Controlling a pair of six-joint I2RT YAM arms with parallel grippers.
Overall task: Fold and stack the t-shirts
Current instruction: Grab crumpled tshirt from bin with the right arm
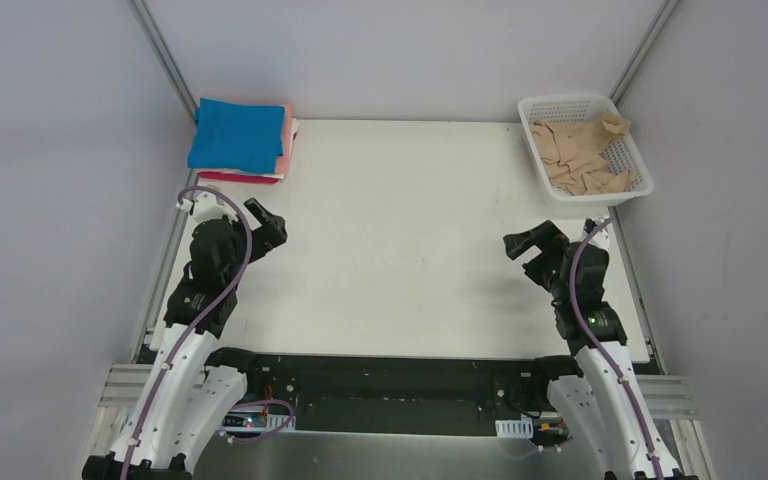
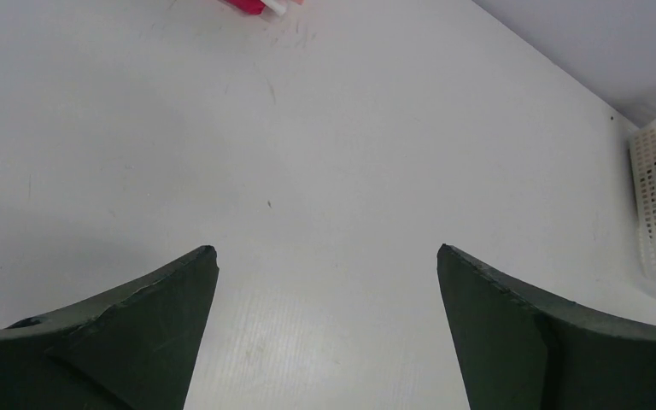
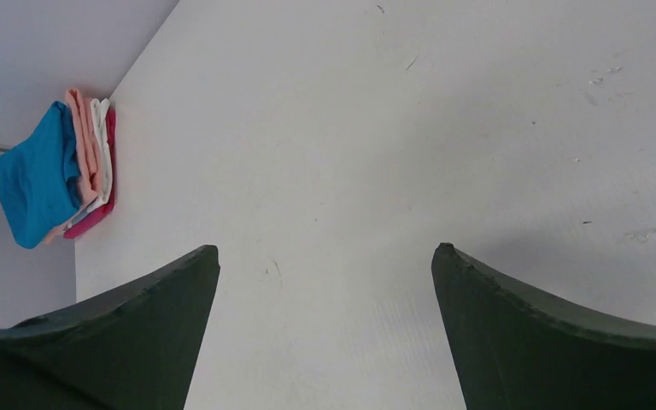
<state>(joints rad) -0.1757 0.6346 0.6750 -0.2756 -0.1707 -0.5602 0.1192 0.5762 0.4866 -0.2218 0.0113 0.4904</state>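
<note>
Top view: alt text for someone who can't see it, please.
A tan t-shirt lies crumpled in a basket far right; a folded stack, blue on top, sits far left. Left gripper and right gripper hover open.

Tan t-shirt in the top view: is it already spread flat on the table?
No, the tan t-shirt lies crumpled inside the white mesh basket at the far right.

matt white table (image 1: 400, 230), cloth t-shirts (image 1: 238, 137), plastic mesh basket (image 1: 565, 101)
</note>
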